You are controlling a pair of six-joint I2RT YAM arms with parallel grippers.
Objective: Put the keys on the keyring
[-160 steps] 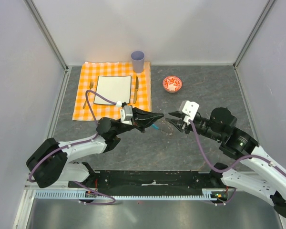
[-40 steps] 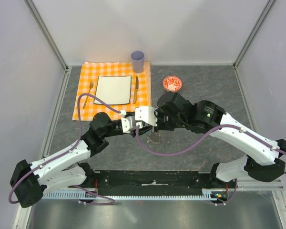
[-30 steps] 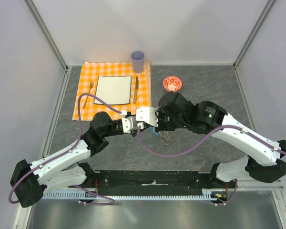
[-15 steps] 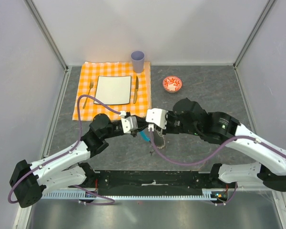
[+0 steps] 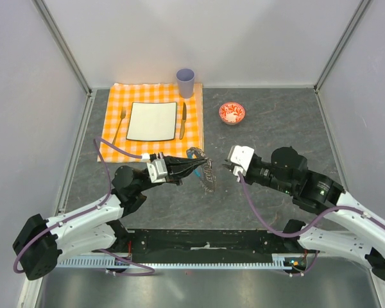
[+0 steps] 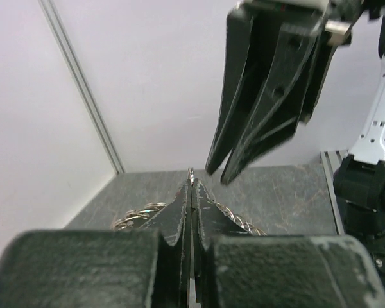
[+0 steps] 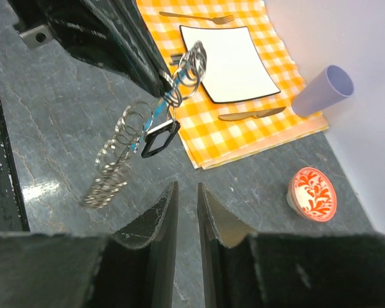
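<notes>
As seen from above, the left tool [image 5: 199, 167] was pressed together on the keyring [image 5: 207, 174] and held it up over the grey counter [image 5: 276, 122]. The ring's coil hung down from the tips. The right tool [image 5: 226, 168] was just beside it and did not touch it. Far back lay an orange checked cloth [image 5: 109, 138] with a white plate [image 5: 153, 120], a fork [image 5: 120, 122] and a knife [image 5: 183, 120]. A purple cup [image 5: 185, 82] stood at the cloth's far corner, and a red bowl [image 5: 231, 113] sat to the right.

From the left wrist, the left tool [image 6: 192, 192] was shut tight, with a thin bit of metal pinched at its tips. Loops of the keyring [image 6: 138, 215] showed below on both sides. The right tool [image 6: 219, 174] pointed down close above, its tips a little apart.

From the right wrist, the right tool [image 7: 187, 192] had a thin gap between its fingers and nothing in it. The left tool [image 7: 169, 82] held the keyring [image 7: 119, 170] near its top rings. A blue piece [image 7: 169, 102] ran down from the rings. The small black key [image 7: 159, 138] hung at the blue piece's low end, in the air.
</notes>
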